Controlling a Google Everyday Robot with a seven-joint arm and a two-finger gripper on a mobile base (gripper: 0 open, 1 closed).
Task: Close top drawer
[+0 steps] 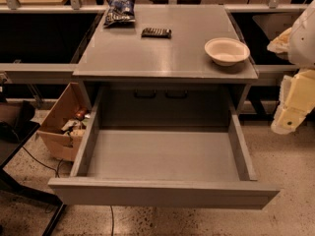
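Observation:
The top drawer (162, 193) is a wide grey drawer with a plain flat front. It is pulled far out from under the grey cabinet top (162, 58) toward me, and its inside is empty. My gripper (291, 111) is a cream-coloured part at the right edge of the view. It hangs to the right of the cabinet top and touches nothing. The arm (302, 33) runs up from it out of the frame. The lower drawers are hidden behind the open drawer.
On the cabinet top are a white bowl (227, 50) at the front right, a dark flat object (156, 32) and a blue snack bag (119, 11) at the back. A cardboard box (61, 124) of clutter stands on the floor at the left.

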